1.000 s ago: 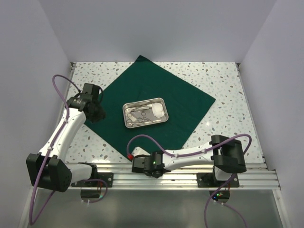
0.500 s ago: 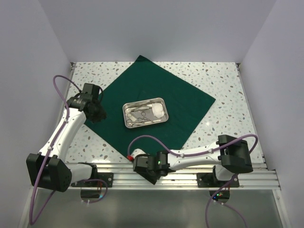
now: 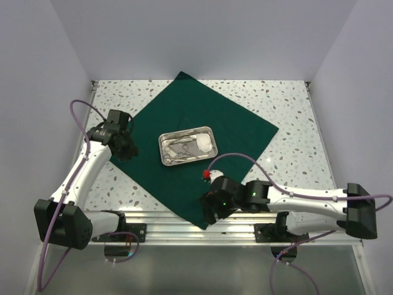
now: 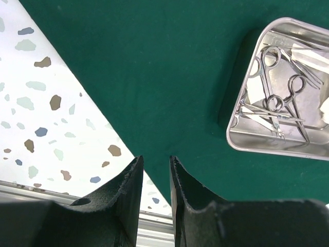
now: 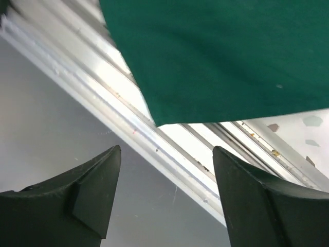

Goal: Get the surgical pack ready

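Observation:
The surgical pack is a dark green cloth (image 3: pixel 236 123) spread flat as a diamond, its near corner hanging over the table's front rail. My left gripper (image 3: pixel 129 149) sits at the cloth's left corner. In the left wrist view (image 4: pixel 156 159) its jaws stand a narrow gap apart over the cloth edge (image 4: pixel 154 77), holding nothing. My right gripper (image 3: pixel 212 212) hovers over the near corner. In the right wrist view (image 5: pixel 167 149) it is wide open and empty, the corner of the cloth (image 5: pixel 216 51) just beyond the fingertips.
A steel tray (image 3: pixel 161 149) with instruments (image 4: pixel 275 103) and white gauze (image 3: pixel 204 144) rests on the cloth's middle. The aluminium front rail (image 3: pixel 295 230) runs under my right gripper. White walls close in the speckled table (image 3: pixel 295 104) on three sides.
My right arm has swung right along the front edge and stretched out, uncovering the cloth's near corner. My left gripper has barely moved. The cloth and tray lie as before.

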`<act>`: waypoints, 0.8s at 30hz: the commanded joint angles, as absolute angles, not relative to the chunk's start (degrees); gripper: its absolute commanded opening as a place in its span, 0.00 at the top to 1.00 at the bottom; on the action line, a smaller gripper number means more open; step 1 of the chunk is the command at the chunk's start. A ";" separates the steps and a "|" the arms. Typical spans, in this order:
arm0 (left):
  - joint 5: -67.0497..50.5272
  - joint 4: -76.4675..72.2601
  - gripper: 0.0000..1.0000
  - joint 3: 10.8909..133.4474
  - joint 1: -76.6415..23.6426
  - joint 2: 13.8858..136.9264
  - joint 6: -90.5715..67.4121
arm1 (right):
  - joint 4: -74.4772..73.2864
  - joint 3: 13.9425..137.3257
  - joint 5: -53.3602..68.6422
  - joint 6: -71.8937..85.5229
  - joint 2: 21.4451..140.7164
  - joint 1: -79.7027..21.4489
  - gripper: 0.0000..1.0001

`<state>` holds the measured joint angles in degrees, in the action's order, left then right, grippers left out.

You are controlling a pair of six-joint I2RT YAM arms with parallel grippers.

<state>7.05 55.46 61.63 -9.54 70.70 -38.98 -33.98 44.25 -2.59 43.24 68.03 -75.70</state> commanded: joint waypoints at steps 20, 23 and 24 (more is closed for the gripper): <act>4.13 55.90 0.70 60.82 -9.58 68.29 -38.50 | 6.22 18.29 16.18 62.49 68.20 -61.35 0.23; 3.87 56.25 0.70 60.91 -9.58 67.85 -38.50 | 7.12 18.72 13.90 62.93 68.47 -61.35 0.24; 3.95 56.34 0.70 60.82 -9.58 67.50 -38.50 | 7.12 18.98 13.36 63.36 68.55 -61.35 0.25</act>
